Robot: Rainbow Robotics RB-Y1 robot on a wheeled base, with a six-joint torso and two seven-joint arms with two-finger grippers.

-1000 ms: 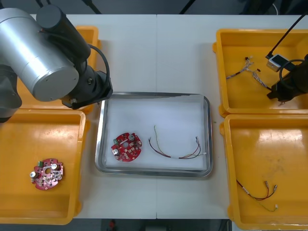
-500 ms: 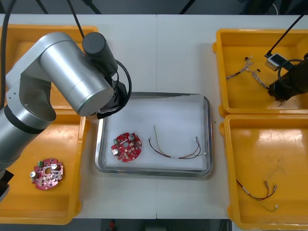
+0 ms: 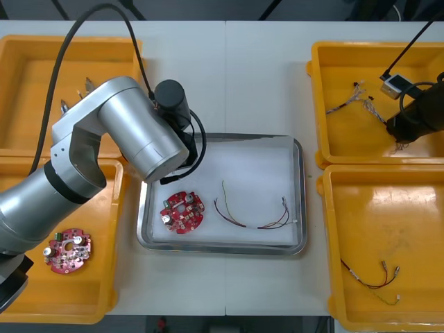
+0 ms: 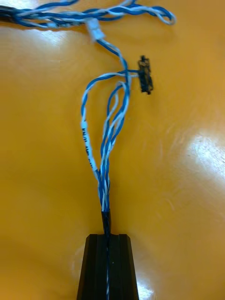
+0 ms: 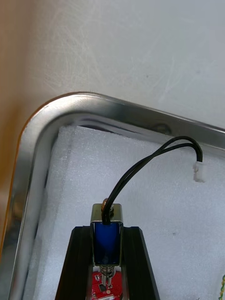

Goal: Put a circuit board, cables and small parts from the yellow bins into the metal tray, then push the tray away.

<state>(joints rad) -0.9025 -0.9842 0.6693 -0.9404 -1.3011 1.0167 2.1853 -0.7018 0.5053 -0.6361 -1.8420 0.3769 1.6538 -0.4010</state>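
Small metal part [image 5: 107, 239] is being pinched by left pincer [image 5: 107, 228].
Twisted blue-white cable [image 4: 107, 140] is being clamped by right pincer [image 4: 107, 236].

Light table [image 3: 263, 83], seam [image 3: 226, 76] running front to back at middle; dark floor [image 3: 208, 8] beyond far edge

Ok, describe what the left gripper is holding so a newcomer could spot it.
Start at the metal tray between the yellow bins; the left gripper hangs over its far left corner. Between its fingers sits a small metal part with a blue body. Unlike the red circuit board and thin cable lying in the tray, it trails a looped black cable.
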